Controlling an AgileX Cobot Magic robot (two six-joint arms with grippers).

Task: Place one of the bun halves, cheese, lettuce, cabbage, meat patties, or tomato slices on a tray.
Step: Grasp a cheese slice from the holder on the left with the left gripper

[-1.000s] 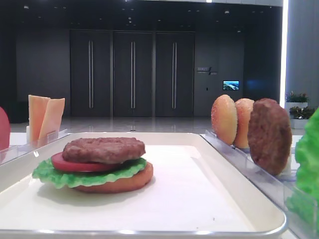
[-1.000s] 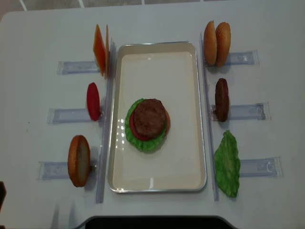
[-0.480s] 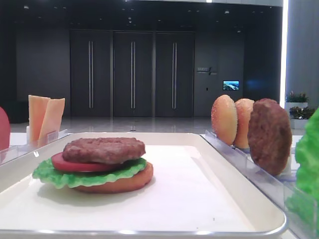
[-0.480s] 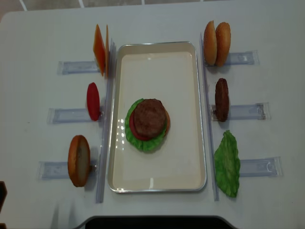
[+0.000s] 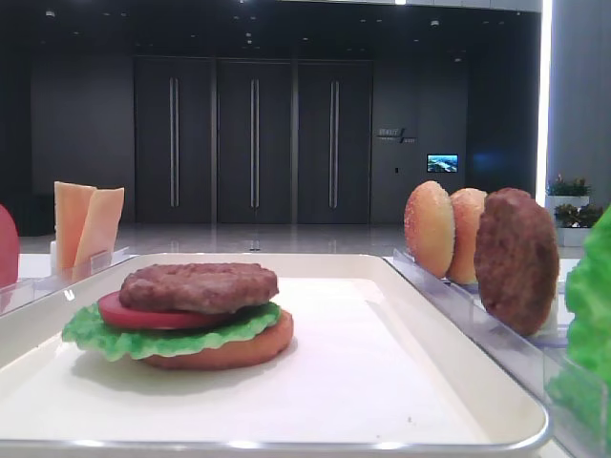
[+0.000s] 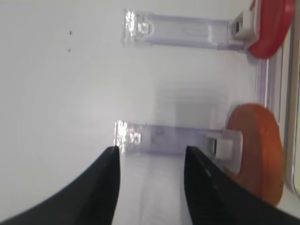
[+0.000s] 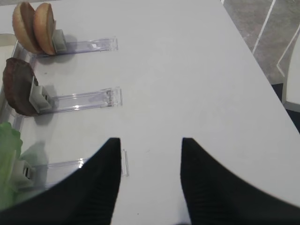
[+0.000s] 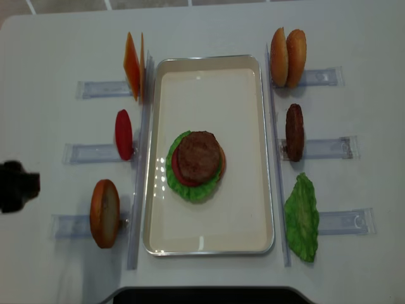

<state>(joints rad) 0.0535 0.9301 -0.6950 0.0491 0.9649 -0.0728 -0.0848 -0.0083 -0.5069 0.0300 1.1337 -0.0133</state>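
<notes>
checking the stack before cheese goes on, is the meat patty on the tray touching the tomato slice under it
Touching. The low exterior view shows the meat patty lying flat on the tomato slice, no gap between them, on the tray.

The left arm [image 8: 18, 185] shows only as a dark blurred mass at the tabletop's left edge in the overhead view. The left gripper [image 6: 150, 183] hangs over the tabletop, jaws apart and holding nothing. The right gripper [image 7: 150, 178] is over the tabletop's right side, its dark fingers [image 7: 93, 187] spread apart, nothing between them.
</notes>
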